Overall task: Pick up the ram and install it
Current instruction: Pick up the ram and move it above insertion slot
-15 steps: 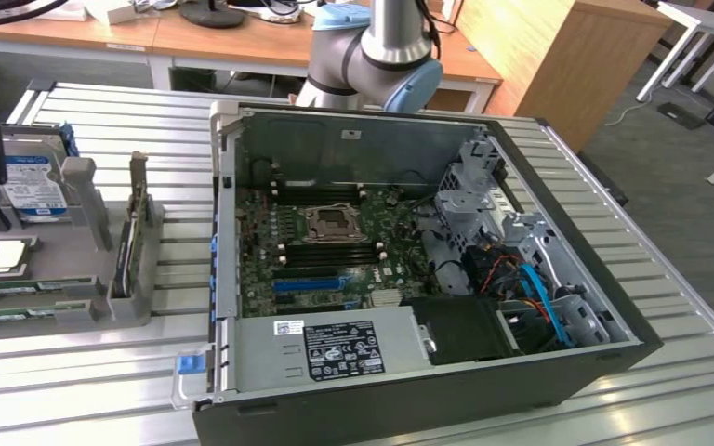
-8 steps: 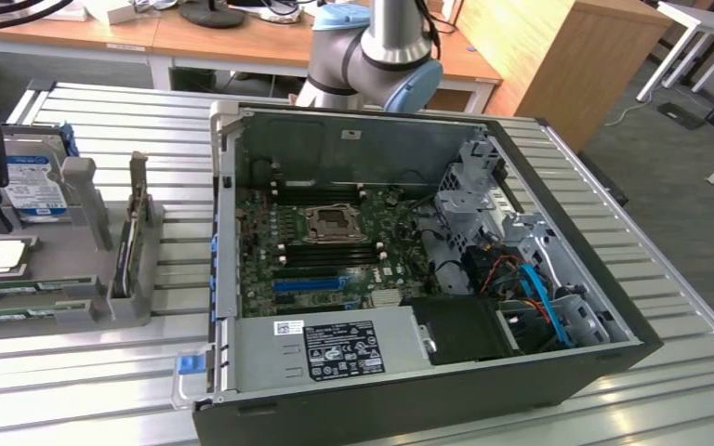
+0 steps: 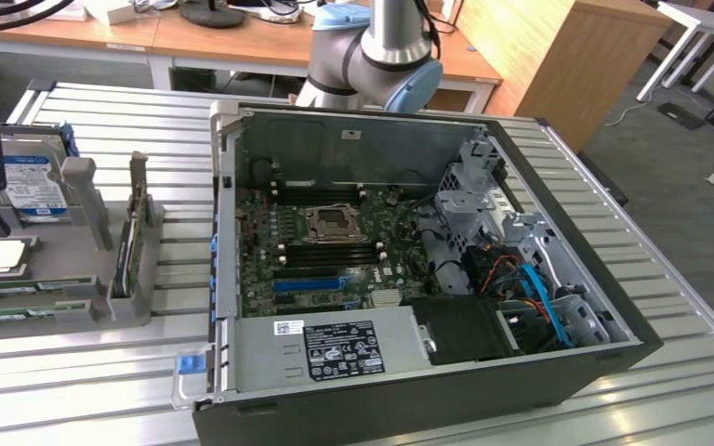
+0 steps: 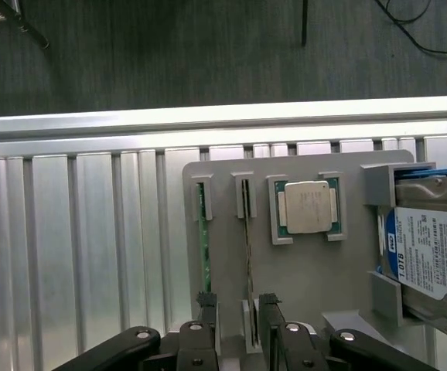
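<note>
In the wrist view the black gripper (image 4: 237,309) hangs with its jaws spread wide, holding nothing, over a flat grey plastic holder (image 4: 301,286). The ram (image 4: 204,239), a slim green circuit-board strip on edge in a slot, ends right under one fingertip. A second thin, dark-edged strip (image 4: 246,232) in the next slot lines up with the gap between the fingers. Further out lie a square silver processor (image 4: 308,207) and a silver hard drive with a blue label (image 4: 432,247), in the same holder on the ribbed metal tabletop (image 4: 76,255). The exterior view adds the open black computer case (image 3: 394,413) and its green motherboard (image 3: 285,249).
</note>
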`<control>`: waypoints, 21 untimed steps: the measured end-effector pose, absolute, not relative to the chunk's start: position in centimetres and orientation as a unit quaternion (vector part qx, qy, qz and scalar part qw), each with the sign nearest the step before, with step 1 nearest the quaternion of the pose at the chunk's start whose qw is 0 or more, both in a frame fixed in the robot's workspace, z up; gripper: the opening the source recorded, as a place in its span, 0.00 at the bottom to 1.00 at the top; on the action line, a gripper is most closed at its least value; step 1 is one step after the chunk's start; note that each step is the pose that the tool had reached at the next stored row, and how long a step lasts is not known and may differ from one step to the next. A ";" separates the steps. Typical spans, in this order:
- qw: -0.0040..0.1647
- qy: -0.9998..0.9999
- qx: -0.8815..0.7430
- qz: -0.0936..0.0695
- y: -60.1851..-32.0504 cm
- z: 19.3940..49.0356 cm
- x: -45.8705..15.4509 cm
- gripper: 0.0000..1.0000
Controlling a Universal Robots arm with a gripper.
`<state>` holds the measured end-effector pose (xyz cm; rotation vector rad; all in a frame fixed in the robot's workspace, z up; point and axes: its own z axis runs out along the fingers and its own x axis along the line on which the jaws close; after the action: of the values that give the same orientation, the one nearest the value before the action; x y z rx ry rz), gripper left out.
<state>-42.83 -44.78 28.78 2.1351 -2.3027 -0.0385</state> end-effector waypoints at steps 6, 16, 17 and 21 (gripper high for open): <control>0.001 -0.733 0.680 -0.012 -45.4 28.8 -42.9 0.36; 0.001 -0.733 0.680 -0.012 -46.3 28.8 -43.0 0.36; 0.001 -0.733 0.680 -0.012 -46.3 28.8 -43.0 0.36; 0.001 -0.733 0.680 -0.012 -46.3 28.8 -43.0 0.36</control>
<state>-43.00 -46.26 28.77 2.1351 -2.3028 -0.0385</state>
